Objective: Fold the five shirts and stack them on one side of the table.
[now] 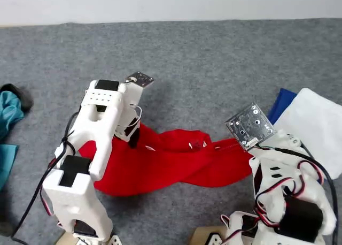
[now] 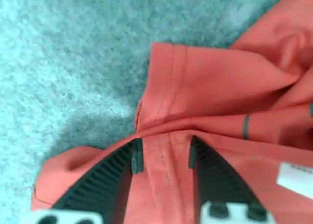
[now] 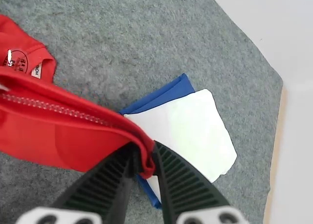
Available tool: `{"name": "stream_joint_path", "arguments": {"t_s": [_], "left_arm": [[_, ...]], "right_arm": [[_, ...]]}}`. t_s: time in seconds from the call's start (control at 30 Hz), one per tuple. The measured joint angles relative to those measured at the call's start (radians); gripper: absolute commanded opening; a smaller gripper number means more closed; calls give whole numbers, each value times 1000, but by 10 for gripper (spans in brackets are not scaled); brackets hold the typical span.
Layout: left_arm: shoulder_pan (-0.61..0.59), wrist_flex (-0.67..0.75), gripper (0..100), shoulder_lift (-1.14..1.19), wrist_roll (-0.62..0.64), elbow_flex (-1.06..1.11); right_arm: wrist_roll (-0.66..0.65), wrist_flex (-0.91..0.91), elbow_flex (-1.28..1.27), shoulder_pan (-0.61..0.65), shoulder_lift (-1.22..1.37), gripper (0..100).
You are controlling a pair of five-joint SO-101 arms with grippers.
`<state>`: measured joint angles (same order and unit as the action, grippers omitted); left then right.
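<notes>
A red shirt [image 1: 171,159] lies crumpled and stretched across the grey table between my two arms. At the shirt's left end my left gripper [image 1: 133,137] comes down onto it. The left wrist view shows a band of red shirt [image 2: 215,87] with a stitched seam between the black fingers [image 2: 136,155], and my left gripper [image 2: 164,153] is part open over it. My right gripper [image 3: 144,160] is shut on a hem of the red shirt [image 3: 58,131] at the right end. A folded white shirt [image 1: 315,122] rests on a folded blue shirt [image 1: 281,101] at the right edge.
A teal shirt [image 1: 8,116] lies bunched at the table's left edge beside a dark object [image 1: 16,92]. Bare grey mat [image 1: 214,58] covers the far half of the table. The white-on-blue stack [image 3: 190,131] sits close behind my right gripper.
</notes>
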<state>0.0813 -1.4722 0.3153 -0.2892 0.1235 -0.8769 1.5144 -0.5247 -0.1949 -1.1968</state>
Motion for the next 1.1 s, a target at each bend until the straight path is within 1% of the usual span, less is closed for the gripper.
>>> {"name": "stream_joint_path", "arguments": {"t_s": [0.4,0.63,0.83,0.9,1.0,1.03,1.1], "left_arm": [[0,0,152,0,0,0],[0,0,152,91,0,-9],[0,0,148,98,0,-11],[0,0,122,103,0,-11],[0,0,17,103,0,-11],[0,0,2,103,0,-11],[6,-9,6,103,-2,-11]], "right_arm": [[0,0,0,0,0,9],[0,0,0,0,0,9],[0,0,0,0,0,9],[0,0,0,0,0,9],[0,0,0,0,2,9],[0,0,0,0,2,9],[0,0,0,0,3,9]]}}
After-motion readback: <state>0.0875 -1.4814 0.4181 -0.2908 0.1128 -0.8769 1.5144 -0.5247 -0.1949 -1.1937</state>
